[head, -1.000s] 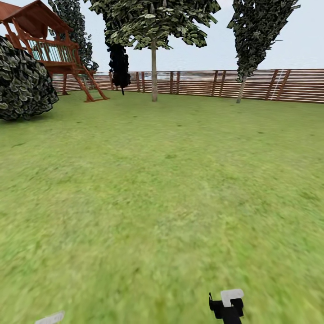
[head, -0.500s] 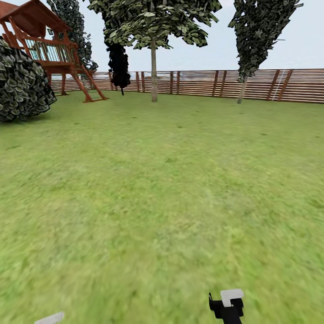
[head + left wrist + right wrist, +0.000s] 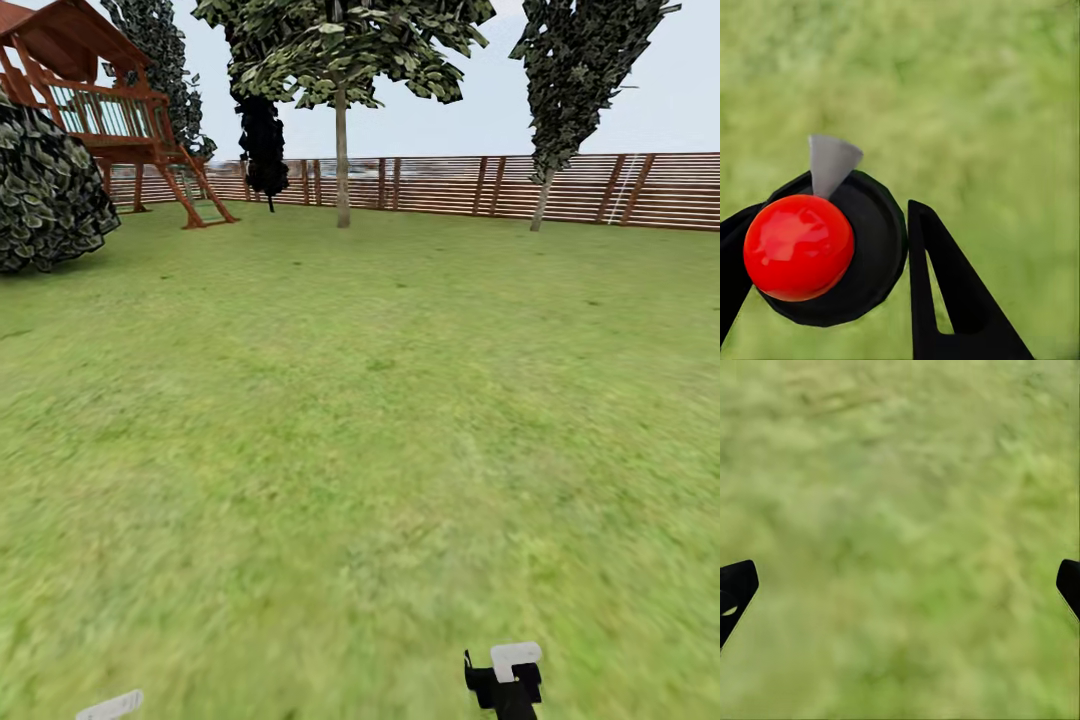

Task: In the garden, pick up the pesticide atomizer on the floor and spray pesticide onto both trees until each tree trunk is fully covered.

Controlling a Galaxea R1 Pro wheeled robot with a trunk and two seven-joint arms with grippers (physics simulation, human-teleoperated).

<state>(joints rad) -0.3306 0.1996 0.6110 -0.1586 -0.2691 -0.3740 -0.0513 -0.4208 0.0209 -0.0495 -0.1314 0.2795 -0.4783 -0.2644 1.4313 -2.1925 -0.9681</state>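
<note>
The left jaws (image 3: 832, 270) grip the pesticide atomizer (image 3: 825, 244) by its black body; the right jaws (image 3: 900, 592) hang wide apart, empty. The trees (image 3: 342, 150) stand far ahead by the fence (image 3: 440, 185); jolting travel could loosen the atomizer.

Glossy red ball (image 3: 799, 247) on a matt black disc (image 3: 874, 247); rough grass (image 3: 360, 420); slatted wooden fence (image 3: 440, 185) at the far edge.

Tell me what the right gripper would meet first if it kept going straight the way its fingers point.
Most likely the grass. In the right wrist view the right gripper has its fingers spread wide apart, with nothing but lawn between and beyond them. How far off the ground lies cannot be judged.
</note>
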